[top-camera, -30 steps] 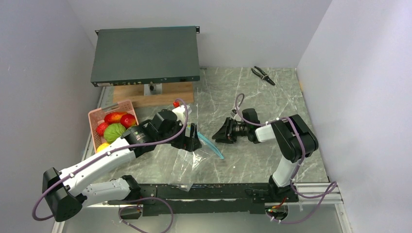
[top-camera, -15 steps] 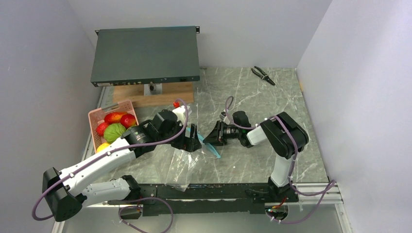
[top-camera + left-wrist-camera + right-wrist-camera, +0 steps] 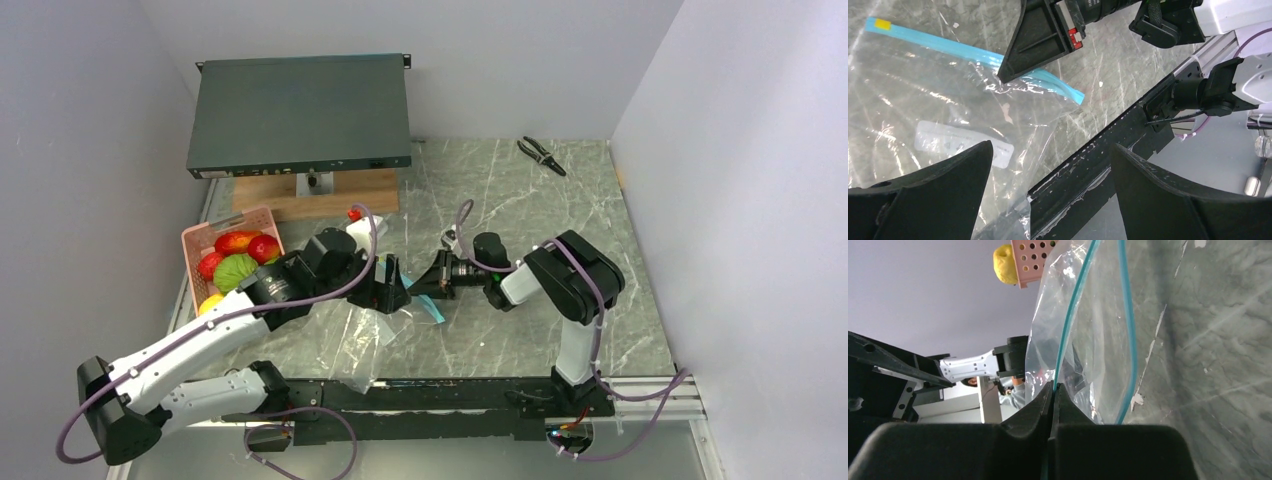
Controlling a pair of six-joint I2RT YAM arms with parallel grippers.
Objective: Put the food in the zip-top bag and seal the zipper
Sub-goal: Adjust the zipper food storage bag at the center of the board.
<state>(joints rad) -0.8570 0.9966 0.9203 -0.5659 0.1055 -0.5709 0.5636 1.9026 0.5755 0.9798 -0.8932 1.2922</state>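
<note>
One zip-top bag point(image 3: 372, 335), one pink basket point(image 3: 225, 219), one pliers point(image 3: 541, 155)

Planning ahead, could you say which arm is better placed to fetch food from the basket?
Probably left: the left pincer is open and empty, on the basket's side; the right pincer is shut on the zipper.

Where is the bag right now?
Top view, centre: the bag lies right of the pink basket, under the open left gripper, its zipper pinched by the right gripper.
</note>
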